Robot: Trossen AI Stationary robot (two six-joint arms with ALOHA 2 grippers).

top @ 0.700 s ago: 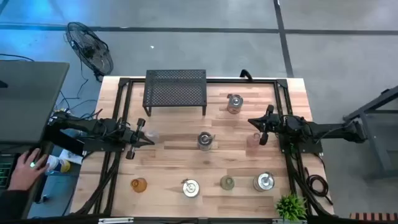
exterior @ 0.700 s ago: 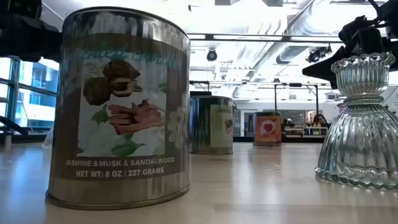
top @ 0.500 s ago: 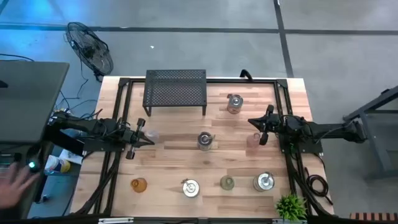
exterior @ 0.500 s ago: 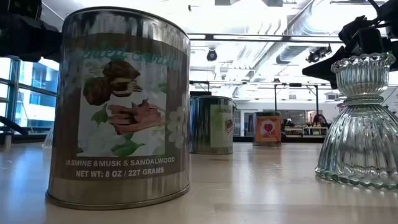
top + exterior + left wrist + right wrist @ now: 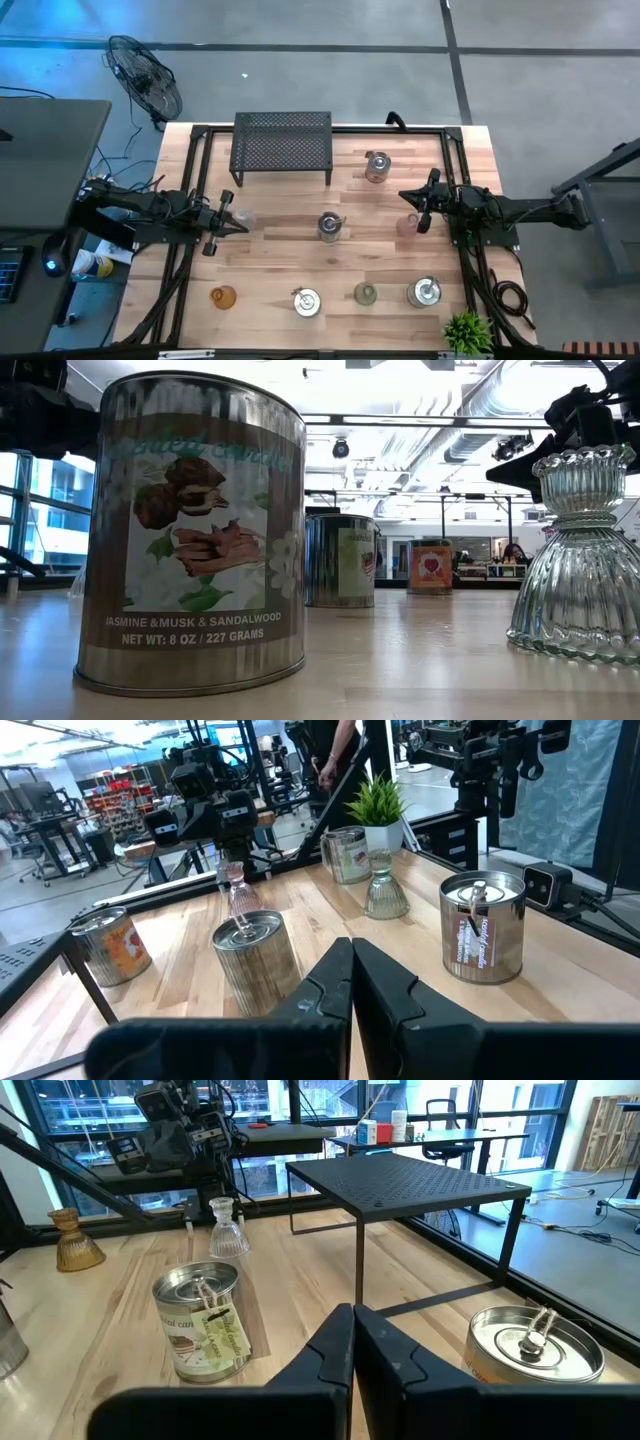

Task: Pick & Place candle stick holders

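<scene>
**Q:** Where are your two hands?

**A:** In the high view your left hand (image 5: pixel 222 212) sits at left centre of the pale wooden surface (image 5: pixel 280 245), with the small clear glass holder (image 5: pixel 243 217) just beside its tip. Your left wrist view shows the fingers (image 5: pixel 385 990) clenched together, nothing between them. Your right hand (image 5: pixel 424 205) is at right centre, over the small pink glass holder (image 5: pixel 406 224). Fingers (image 5: pixel 385 1345) pressed shut too, gripping nothing.

**Q:** And the candle stick holders?

**A:** All standing on the surface, well apart. One silver round-topped tin (image 5: pixel 329 226) at centre, a second silver tin (image 5: pixel 377 166) toward the upper right, next to the black perforated metal rack (image 5: pixel 282 143). Along the lower edge, left to right: amber glass holder (image 5: pixel 222 296), third silver tin (image 5: pixel 305 301), olive glass holder (image 5: pixel 366 293), large silver tin (image 5: pixel 424 292). The small green plant (image 5: pixel 468 331) is at the lower right corner.

**Q:** Low view?

**A:** A labelled tin (image 5: pixel 191 530) fills the left, a ribbed clear glass holder (image 5: pixel 580 555) stands upright at the right edge, and two more tins are farther back.
</scene>
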